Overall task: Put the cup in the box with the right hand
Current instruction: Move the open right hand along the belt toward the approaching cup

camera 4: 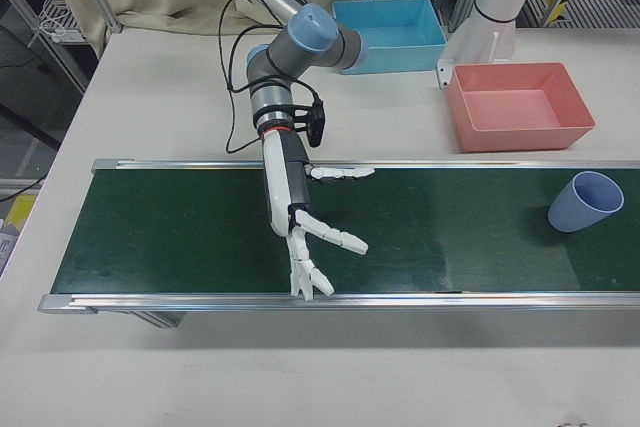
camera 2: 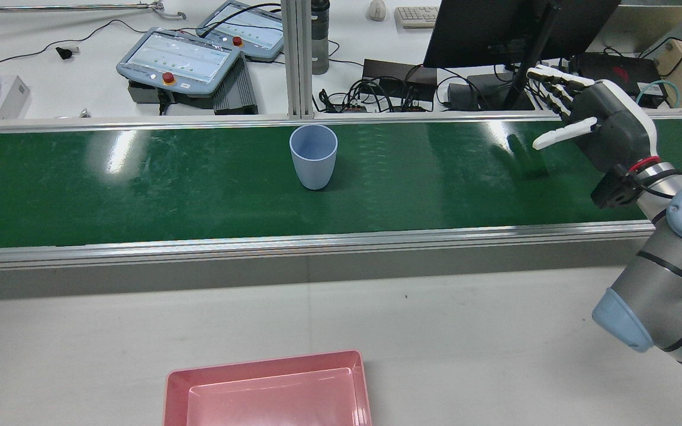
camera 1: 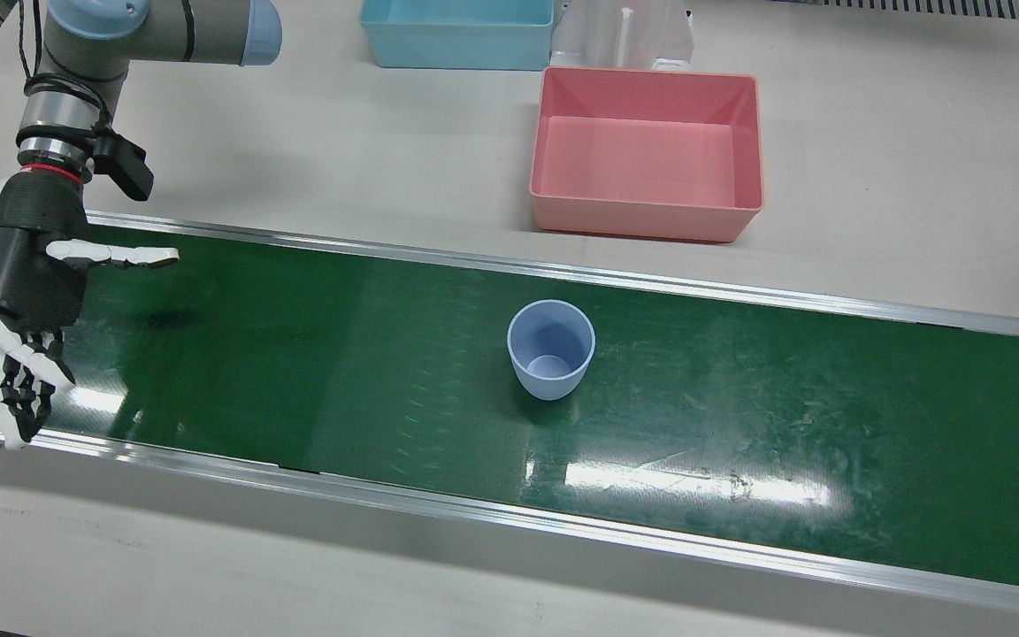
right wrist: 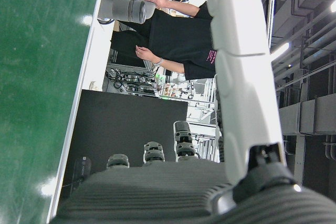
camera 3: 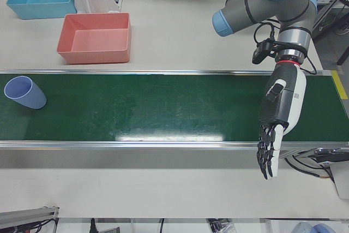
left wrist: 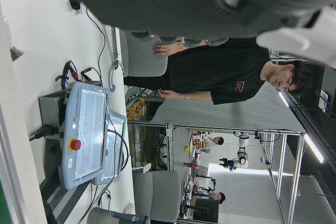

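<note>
A pale blue cup stands upright on the green conveyor belt, near its middle; it also shows in the rear view and the right-front view. The pink box sits empty on the table beyond the belt, a little past the cup. My right hand is open with fingers spread. It hovers over the belt's end, far to the side of the cup, and shows in the rear view too. My left hand is open and empty over the belt's other end.
A light blue box stands behind the pink one, beside a white pedestal. Metal rails edge the belt. Beyond the belt in the rear view lie teach pendants, cables and a monitor.
</note>
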{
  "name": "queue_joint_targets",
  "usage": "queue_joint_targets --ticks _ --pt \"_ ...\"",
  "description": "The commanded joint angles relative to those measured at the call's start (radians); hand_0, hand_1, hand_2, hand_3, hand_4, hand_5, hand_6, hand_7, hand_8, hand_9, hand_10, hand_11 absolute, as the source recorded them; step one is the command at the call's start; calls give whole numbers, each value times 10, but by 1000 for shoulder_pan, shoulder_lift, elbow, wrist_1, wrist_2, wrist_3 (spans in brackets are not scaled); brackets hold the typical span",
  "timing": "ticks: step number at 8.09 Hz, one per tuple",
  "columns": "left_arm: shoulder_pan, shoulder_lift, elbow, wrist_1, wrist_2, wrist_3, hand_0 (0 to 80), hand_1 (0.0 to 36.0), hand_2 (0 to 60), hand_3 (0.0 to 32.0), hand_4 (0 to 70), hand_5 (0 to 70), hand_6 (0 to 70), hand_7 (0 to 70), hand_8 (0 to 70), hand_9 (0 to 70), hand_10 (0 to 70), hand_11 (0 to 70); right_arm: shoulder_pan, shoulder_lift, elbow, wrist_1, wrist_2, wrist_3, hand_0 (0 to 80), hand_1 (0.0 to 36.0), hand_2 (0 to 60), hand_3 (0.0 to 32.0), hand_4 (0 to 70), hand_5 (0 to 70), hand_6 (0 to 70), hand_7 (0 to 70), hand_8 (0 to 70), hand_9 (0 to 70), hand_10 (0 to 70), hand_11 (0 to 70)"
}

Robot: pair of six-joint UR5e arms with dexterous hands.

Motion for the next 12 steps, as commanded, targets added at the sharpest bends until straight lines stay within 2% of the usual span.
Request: queue_joint_targets --ticks 1,5,6,7,9,10,11,12 --pt "0 0 0 0 0 0 0 0 0 0 0 0 0 0 0 0 0 0 -12 0 2 0 2 0 751 178 0 0 215 74 62 195 24 73 0 10" --pt "0 0 0 0 0 0 0 0 0 0 0 0 0 0 0 0 0 0 -21 0 9 0 2 1 766 169 0 0 224 74 62 193 24 72 0 9" --pt "0 0 0 0 0 0 0 0 0 0 0 0 0 0 0 0 0 0 -29 0 9 0 4 2 735 180 0 0 207 72 62 191 23 71 0 9" --pt "0 0 0 0 0 0 0 0 0 0 0 0 0 0 0 0 0 0 -33 0 11 0 4 2 764 161 0 0 228 72 61 189 23 71 0 8" --pt "0 0 0 0 0 0 0 0 0 0 0 0 0 0 0 0 0 0 -38 2 11 0 4 2 703 165 0 0 199 69 59 180 22 68 0 7" --pt "0 0 0 0 0 0 0 0 0 0 0 0 0 0 0 0 0 0 -38 2 14 0 4 2 706 142 0 0 222 67 58 180 20 66 0 6" --pt "0 0 0 0 0 0 0 0 0 0 0 0 0 0 0 0 0 0 -39 2 14 0 4 2 696 146 0 0 218 67 59 181 21 68 0 6" --pt "0 0 0 0 0 0 0 0 0 0 0 0 0 0 0 0 0 0 -42 2 15 0 4 0 690 134 0 0 225 65 58 184 22 70 0 6"
